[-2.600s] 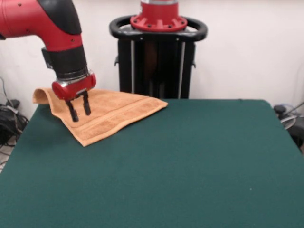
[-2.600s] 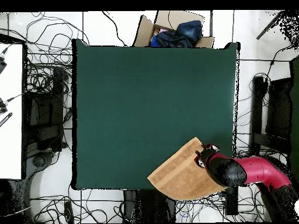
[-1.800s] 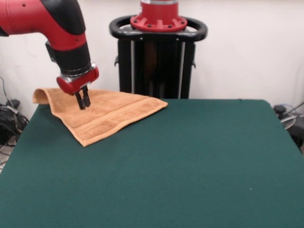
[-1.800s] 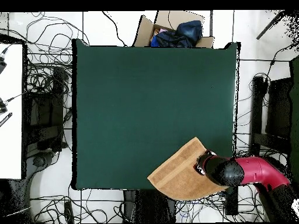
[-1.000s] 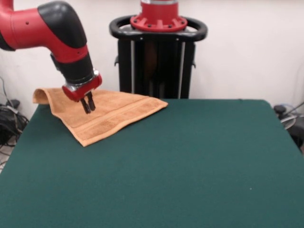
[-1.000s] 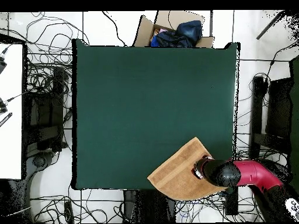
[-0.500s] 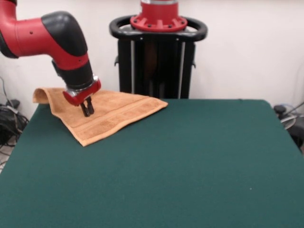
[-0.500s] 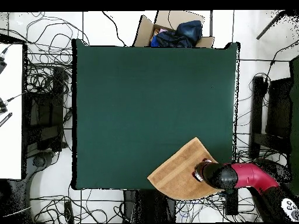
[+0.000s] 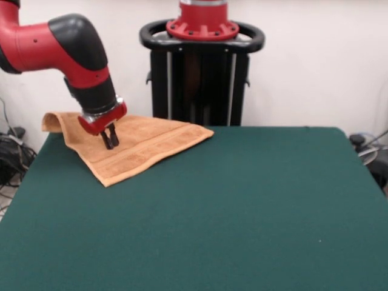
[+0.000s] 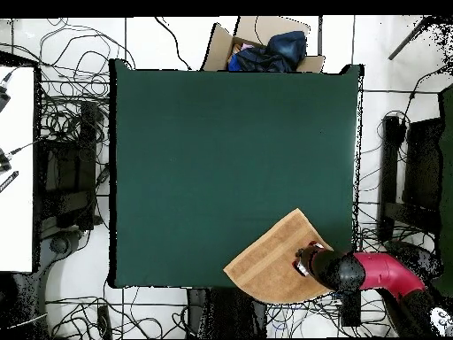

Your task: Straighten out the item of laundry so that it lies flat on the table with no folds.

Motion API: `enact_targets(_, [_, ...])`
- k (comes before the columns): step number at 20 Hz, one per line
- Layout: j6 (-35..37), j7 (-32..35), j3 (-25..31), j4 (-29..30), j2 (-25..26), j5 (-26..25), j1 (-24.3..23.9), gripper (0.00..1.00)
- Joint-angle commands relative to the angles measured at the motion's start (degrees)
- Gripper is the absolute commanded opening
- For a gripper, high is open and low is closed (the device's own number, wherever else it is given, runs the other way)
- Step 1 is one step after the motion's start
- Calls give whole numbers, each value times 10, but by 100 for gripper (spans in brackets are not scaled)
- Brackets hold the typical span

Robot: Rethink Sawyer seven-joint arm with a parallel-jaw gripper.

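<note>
Sitting at the far left corner of the dark green felt-topped surface [image 9: 230,206] in the front view, the light orange-tan terry-cloth towel [image 9: 142,148] lies skewed, one point aimed at the camera and its far left corner [image 9: 53,121] humped up and hanging past the edge. From above the same towel [image 10: 265,266] appears as a diamond at the corner nearest the robot's base, part of it overhanging the rim. A woven border band runs along its near edge; no tag can be made out.

Just right of that humped corner, the red and black arm's claw [image 9: 110,140] comes down at a slant, its two dark fingers [image 9: 113,137] drawn close together with the tips at the cloth. Whether they pinch any fabric cannot be told; no lifted ridge shows between them. The overhead view shows the black wrist [image 10: 311,261] and red-and-silver gripper over the towel, with the dark fingers just visible.

My reading is that the step in hand is taking hold of the towel near its rumpled, overhanging side. The next move would call for a firm pinch, then a drag toward the middle of the surface, so that the hanging part comes onto the felt and the hump is drawn out. A weak grip would likely slip off the pile; a pull along the wrong line could fold the cloth over.
</note>
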Motion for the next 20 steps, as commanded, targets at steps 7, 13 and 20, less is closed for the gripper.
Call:
enact_targets(7, [-112, -15, 95, -6, 9, 31, -47, 0])
enact_targets(13, [-121, -9, 130, 19, 6, 62, -66, 0])
enact_targets(20, [-139, -21, 179, 37, 26, 94, -98, 0])
